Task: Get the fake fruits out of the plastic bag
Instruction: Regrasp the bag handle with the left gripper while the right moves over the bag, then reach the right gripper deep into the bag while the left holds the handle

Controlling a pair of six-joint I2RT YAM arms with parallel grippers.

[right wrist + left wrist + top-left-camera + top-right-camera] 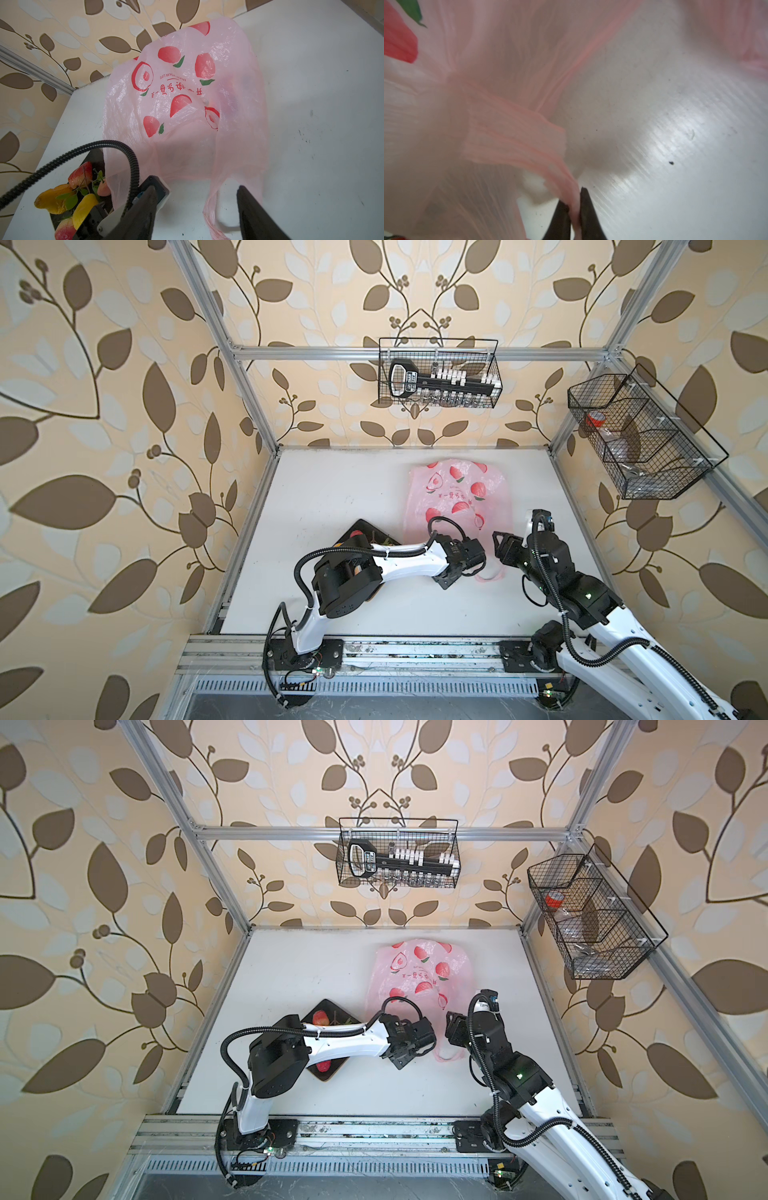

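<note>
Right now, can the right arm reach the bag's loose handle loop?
Probably yes: the loose handle loop lies on the table just ahead of the open right end effector, with nothing between them.

One plastic bag (187, 83), five fake fruits (85, 207)

Robot lab test cell if you ask me, not a real room: bare aluminium frame (311, 353) across the upper middle, leafy wallpaper (104, 448) just skinned over the panels, left arm (407, 562) and right arm (615, 630) bolted to a slotted rail (415, 649) along the bottom, wire basket (478, 360) clipped on at top centre, another basket (594, 389) at upper right
</note>
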